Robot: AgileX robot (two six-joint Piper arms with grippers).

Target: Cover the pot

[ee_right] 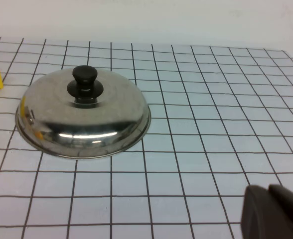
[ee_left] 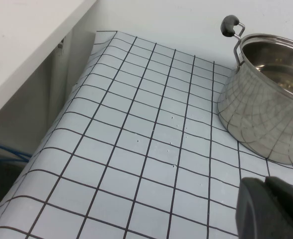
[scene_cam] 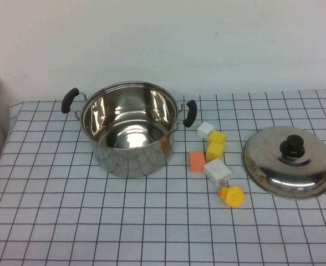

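The pot (scene_cam: 128, 128), a large shiny steel one with two black side handles, stands open and empty left of the table's middle; it also shows in the left wrist view (ee_left: 266, 104). The domed steel lid (scene_cam: 288, 162) with a black knob lies flat on the table at the right; it also shows in the right wrist view (ee_right: 82, 115). Neither arm shows in the high view. My left gripper (ee_left: 271, 209) is shut and empty, over the cloth on the robot's side of the pot. My right gripper (ee_right: 273, 211) is shut and empty, over the cloth some way from the lid.
Between pot and lid lie small toy blocks: two white (scene_cam: 205, 130) (scene_cam: 217, 172), two yellow (scene_cam: 216, 143), one orange (scene_cam: 197, 161), and a yellow duck (scene_cam: 231, 195). A gridded cloth (scene_cam: 69, 221) covers the table. A white ledge (ee_left: 22, 45) stands past the table's left edge.
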